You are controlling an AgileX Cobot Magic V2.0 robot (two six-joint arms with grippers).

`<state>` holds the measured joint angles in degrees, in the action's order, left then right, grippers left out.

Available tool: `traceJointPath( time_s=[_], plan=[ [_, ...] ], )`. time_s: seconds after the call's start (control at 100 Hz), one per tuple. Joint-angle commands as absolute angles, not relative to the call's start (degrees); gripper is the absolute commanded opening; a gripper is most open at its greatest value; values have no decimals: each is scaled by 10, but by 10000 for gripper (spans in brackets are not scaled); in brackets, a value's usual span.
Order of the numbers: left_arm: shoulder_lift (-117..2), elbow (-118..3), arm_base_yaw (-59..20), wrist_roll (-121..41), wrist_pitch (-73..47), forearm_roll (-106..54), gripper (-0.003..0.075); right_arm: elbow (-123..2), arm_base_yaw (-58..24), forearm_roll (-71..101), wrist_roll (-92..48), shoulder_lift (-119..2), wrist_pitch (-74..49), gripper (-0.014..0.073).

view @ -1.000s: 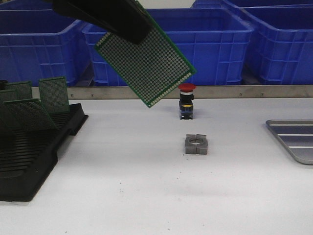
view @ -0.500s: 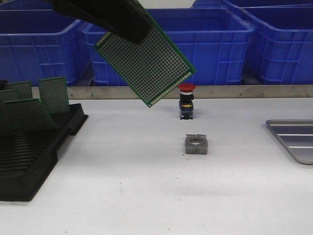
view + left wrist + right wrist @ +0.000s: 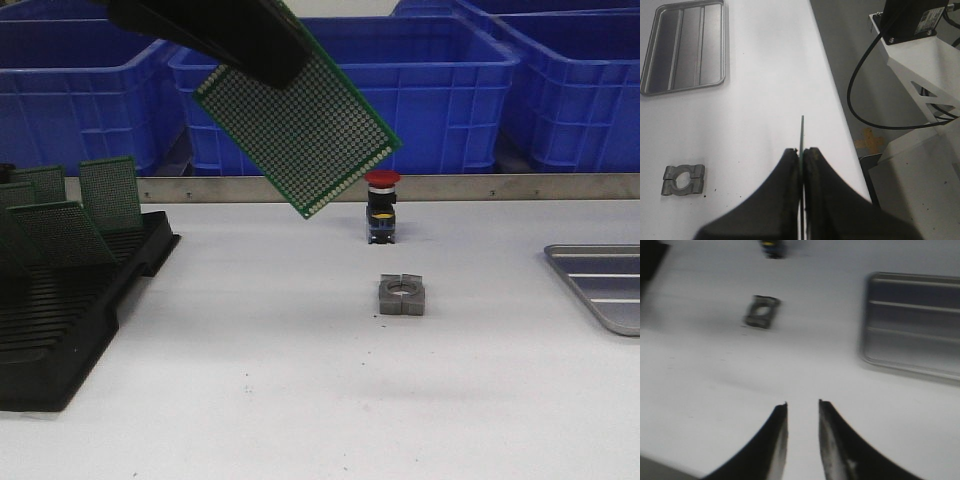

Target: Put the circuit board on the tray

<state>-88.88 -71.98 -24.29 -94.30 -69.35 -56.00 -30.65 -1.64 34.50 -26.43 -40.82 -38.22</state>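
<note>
The left gripper [image 3: 801, 159] is clamped hard on the circuit board [image 3: 297, 125], its two dark fingers pressed flat against either face with the thin green edge of the board sticking out between them in the left wrist view; from the front the board hangs high in the air, tilted on a corner, above the white table [image 3: 300, 380] and well clear of it. The right gripper [image 3: 802, 412] holds nothing, its jaws a narrow gap apart, hovering over bare table with the tray's near rim ahead of it. So the pick looks done and the carry is under way, while the placing itself is all still to do: the tray [image 3: 600, 285] lies at the far right edge of the table in the front view, its ribbed floor bare, and the board is well apart from it, over to the left of centre. Between the two on the table sit a small grey metal clamp block [image 3: 401, 295] and, behind it, a red-capped push button [image 3: 382, 207]; I judge the board is high enough to pass over both. On the left stands the black slotted rack [image 3: 70, 320] with several more green boards [image 3: 108, 193] upright in it, and a row of blue bins [image 3: 440, 90] lines the back beyond the table's edge
</note>
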Motion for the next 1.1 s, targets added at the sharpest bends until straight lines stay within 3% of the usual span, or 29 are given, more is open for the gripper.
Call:
traceJointPath(
  time_s=[0.0, 0.05, 0.33, 0.47, 0.63, 0.7, 0.87, 0.94, 1.01, 1.09],
  plan=[
    [-872, -736, -247, -939, -717, -606, -17, -328, -46, 491, -429, -438, -341, 413],
    [-872, -736, -247, -939, -717, -606, -17, -328, -65, 562, -541, -459, -341, 446],
    [-872, -736, -247, -939, -717, -606, -17, -328, -194, 837, -1042, -586, -352, 445],
    [-872, -736, -247, -939, -717, -606, -17, -339, -247, 949, -1131, -648, -351, 445],
    [-872, -736, -247, -939, -717, -606, -17, -379, -283, 974, -1143, -709, -352, 428],
    [-872, -736, -247, -939, -717, -607, -17, -391, -287, 974, -1143, -728, -352, 357],
    [-872, -736, -247, -938, -715, -607, -13, -396, -287, 975, -1142, -744, -351, 38],
    [-872, -736, -247, -938, -715, -607, 22, -396, -287, 976, -1142, -744, -352, -70],
    [-872, -736, -247, -938, -715, -607, 100, -396, -287, 976, -1142, -744, -352, -65],
    [-872, -736, -247, -938, -716, -607, 242, -396, -287, 976, -1142, -744, -354, -67]
  ],
)
